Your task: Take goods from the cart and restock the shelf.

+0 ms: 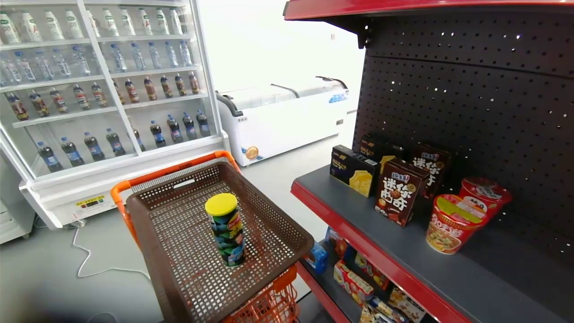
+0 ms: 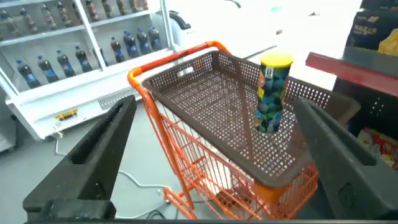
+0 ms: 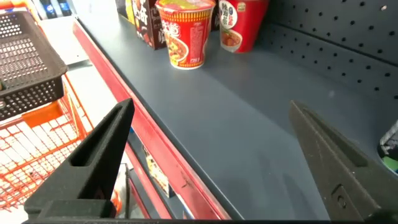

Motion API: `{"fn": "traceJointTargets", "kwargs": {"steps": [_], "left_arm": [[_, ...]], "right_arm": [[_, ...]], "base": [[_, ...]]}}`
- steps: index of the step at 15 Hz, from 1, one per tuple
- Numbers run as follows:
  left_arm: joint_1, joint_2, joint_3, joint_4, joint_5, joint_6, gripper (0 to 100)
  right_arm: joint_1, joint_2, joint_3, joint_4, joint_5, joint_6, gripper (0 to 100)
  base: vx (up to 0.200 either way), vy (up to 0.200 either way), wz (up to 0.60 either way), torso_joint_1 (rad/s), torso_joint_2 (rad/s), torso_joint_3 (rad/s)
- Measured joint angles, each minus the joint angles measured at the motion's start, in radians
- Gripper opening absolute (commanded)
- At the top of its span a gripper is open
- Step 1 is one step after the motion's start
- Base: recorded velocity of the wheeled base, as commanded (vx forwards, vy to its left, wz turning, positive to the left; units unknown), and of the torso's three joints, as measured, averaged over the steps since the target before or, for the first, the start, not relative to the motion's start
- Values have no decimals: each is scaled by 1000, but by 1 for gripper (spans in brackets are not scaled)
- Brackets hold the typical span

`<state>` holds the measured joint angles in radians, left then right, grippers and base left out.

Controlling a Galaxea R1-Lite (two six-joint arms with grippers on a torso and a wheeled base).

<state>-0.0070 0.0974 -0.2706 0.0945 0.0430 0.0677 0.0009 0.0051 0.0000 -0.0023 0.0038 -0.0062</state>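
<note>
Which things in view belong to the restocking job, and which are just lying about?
Job: can, cart basket, shelf, left gripper, right gripper.

Lying about: drinks cooler, freezer, floor cable, already-shelved boxes and noodle cups.

Looks like a small shop. Tall glass-door drinks cooler at 10 o'clock, with rows of bottles on its white racks (dark sodas low, clear water higher up). White chest freezer around 12, against a bright washed-out wall. Plain grey floor, white cable snaking at 8 o'clock.
</note>
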Motion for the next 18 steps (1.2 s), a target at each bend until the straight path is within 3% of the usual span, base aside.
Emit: {"fn": "traceJointTargets", "kwargs": {"steps": [4,7,10,14,16,18], "left_arm": [[-7,369,-379,173,-40,24,100],[-32,600,-434,176,-169,32,100],[-51,764,-286,-85,-199,38,100],[-54,980,-26,-579,-207,64,100],[-54,1134,46,-813,-207,50,100],[-52,1298,68,-980,-205,37,100]], "right_arm": [[-1,0,0,0,0,0,100],[-1,0,0,0,0,0,100],[-1,0,0,0,0,0,100],[-1,0,0,0,0,0,100],[-1,0,0,0,0,0,100],[-1,0,0,0,0,0,100]], "base": [[0,0,0,0,0,0],[0,0,0,0,0,0],[0,0,0,0,0,0],[0,0,0,0,0,0],[0,0,0,0,0,0],[0,0,0,0,0,0]]}}
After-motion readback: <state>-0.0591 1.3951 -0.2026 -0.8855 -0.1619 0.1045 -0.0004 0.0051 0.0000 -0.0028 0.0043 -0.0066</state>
